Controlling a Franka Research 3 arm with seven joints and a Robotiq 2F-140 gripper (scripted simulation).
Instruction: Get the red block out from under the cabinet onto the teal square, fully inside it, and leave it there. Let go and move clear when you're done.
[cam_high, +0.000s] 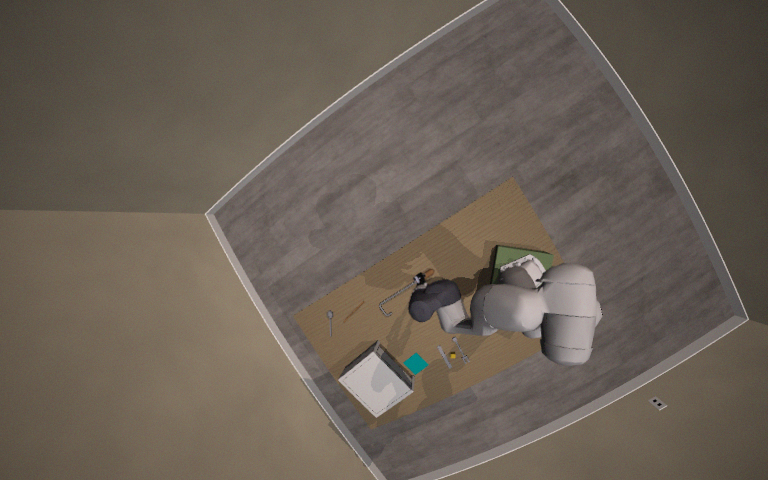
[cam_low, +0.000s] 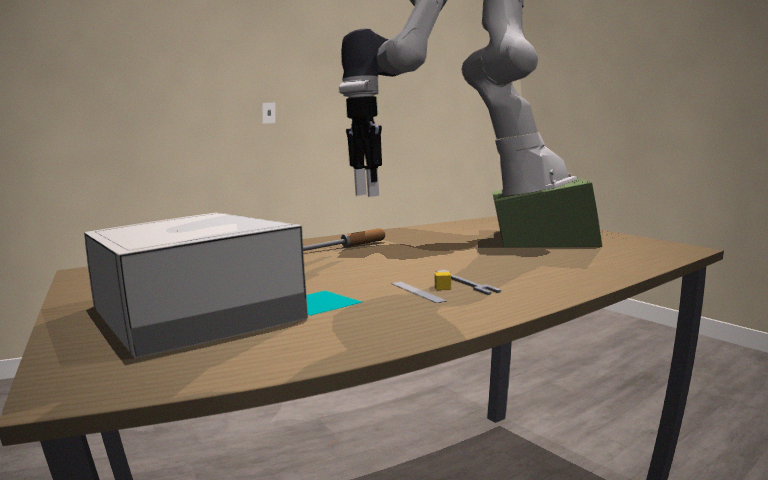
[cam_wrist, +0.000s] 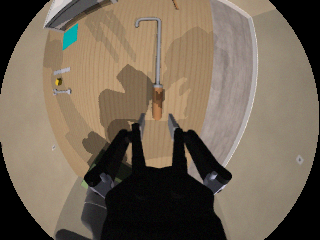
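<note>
Handling assessment first: the red block is not visible in any view; I judge it lies hidden in the low gap under the cabinet (cam_low: 215, 266), which sits at about 7 o'clock on the tabletop (cam_low: 509, 316) in the top view. I expect a small rigid block, light, easy to slide, not fragile. Direct grasp looks impractical while it is under there. The hook tool (cam_wrist: 159, 50), a thin metal rod with a bent end and a wooden handle (cam_low: 365, 236), is my likely means of raking it out. I would grip that handle near its middle; it appears stiff and less slippery than the bare rod.

The teal square (cam_low: 331, 300) lies flat on the tabletop, touching or just beside the cabinet's open side.

Hand status: the hand (cam_low: 366, 189) hangs high above the tabletop, pointing straight down, directly over the wooden handle in the wrist view. Its fingers stand partly closed with a narrow gap, pinching nothing and touching nothing.
</note>
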